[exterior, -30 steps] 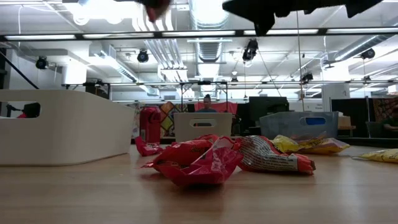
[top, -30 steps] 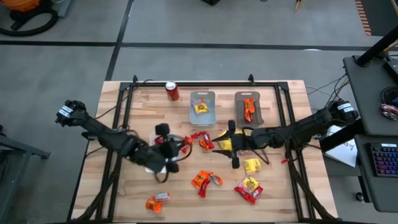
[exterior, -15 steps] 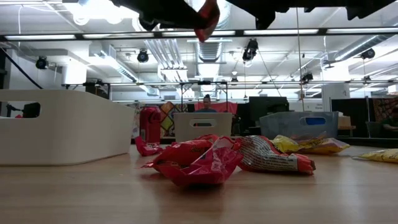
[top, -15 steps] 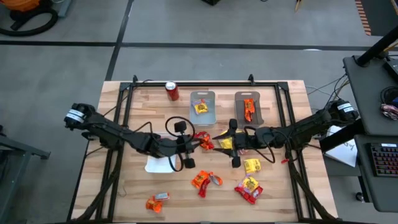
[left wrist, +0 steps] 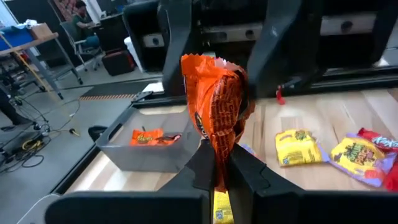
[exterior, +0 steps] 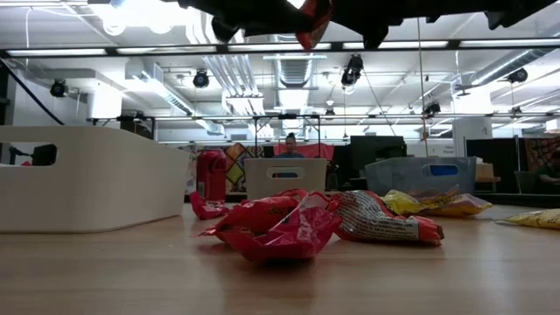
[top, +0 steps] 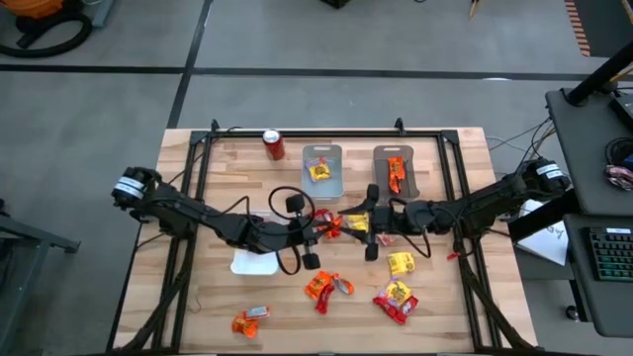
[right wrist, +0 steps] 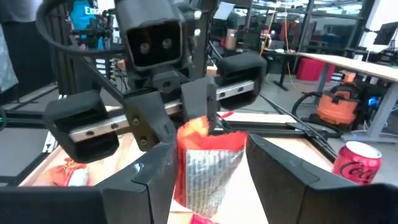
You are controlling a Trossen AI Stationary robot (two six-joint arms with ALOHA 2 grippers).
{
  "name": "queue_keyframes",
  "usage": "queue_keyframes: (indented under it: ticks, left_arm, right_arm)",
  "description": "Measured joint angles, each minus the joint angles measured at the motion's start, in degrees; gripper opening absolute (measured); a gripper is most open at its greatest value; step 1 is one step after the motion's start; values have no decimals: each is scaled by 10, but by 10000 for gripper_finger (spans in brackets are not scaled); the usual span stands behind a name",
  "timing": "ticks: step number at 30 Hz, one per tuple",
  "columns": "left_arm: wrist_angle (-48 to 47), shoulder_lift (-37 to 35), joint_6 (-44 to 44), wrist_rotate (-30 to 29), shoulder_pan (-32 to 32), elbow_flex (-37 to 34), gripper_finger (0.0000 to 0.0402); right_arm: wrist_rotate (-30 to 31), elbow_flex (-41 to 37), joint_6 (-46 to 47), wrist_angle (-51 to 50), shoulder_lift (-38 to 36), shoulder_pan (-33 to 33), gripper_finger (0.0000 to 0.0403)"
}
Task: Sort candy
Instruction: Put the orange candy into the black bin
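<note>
The orange candy packet (left wrist: pixel 217 118) hangs in the air over the middle of the table, pinched at its lower end between the fingers of the left gripper (top: pixel 321 229), which are squeezed tight on it. Its long axis stands upright out of the fingers, crinkled top end up, in the left wrist view. Right across from it, at three o'clock in the high view, the right gripper (top: pixel 364 223) meets it head-on: its fingers (right wrist: pixel 273 168) stand wide, one on each side of the packet, and I cannot tell whether they touch the wrapper. In the low view the packet (exterior: pixel 313 22) shows just under the dark arms at the top edge.

Around it: at twelve o'clock sit two grey trays, the left tray (top: pixel 322 186) with a yellow packet (top: pixel 319 171) inside, the right tray (top: pixel 411 186) with an orange packet (top: pixel 395 173) lying lengthwise. A red soda can (top: pixel 274 145) stands at eleven o'clock. At five o'clock lie a yellow packet on the wood (top: pixel 401 263) and a red and yellow heap (top: pixel 396 300); at six o'clock a red and orange cluster (top: pixel 326 287); at seven o'clock another orange piece (top: pixel 248 321) near the table's front edge. A white tray (top: pixel 252 263) sits under the left arm. Nothing blocks the two grippers; they fill the gap between the trays and the loose candy.
</note>
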Motion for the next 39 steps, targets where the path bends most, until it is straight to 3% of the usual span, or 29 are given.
queue_keyframes:
  ticks: [6, 13, 20, 24, 28, 33, 36, 39]
  left_arm:
    - [-2, 14, 4, -1, 0, 17, 8]
    - [-4, 14, 3, -3, 0, 21, 32]
    - [-17, -1, -5, -2, 0, 21, 77]
    - [-85, -16, -46, -2, 0, 22, 108]
    - [-184, -42, -107, -3, 0, 22, 127]
    - [-299, -82, -149, -28, 0, 22, 134]
    - [-340, -108, -156, -33, 0, 22, 135]
    - [-355, -129, -157, -33, 0, 22, 135]
  right_arm:
    - [0, 0, 1, 5, 10, 0, 151]
    - [0, 0, -3, 7, 11, 0, 28]
    - [2, 4, -10, 1, 10, 0, 22]
    - [40, 20, -16, -41, 2, -9, 20]
    - [157, 62, 24, -210, -18, -35, 20]
    - [301, 133, 163, -549, -34, -98, 19]
    - [299, 169, 292, -739, -34, -151, 19]
    - [271, 176, 383, -835, -32, -195, 21]
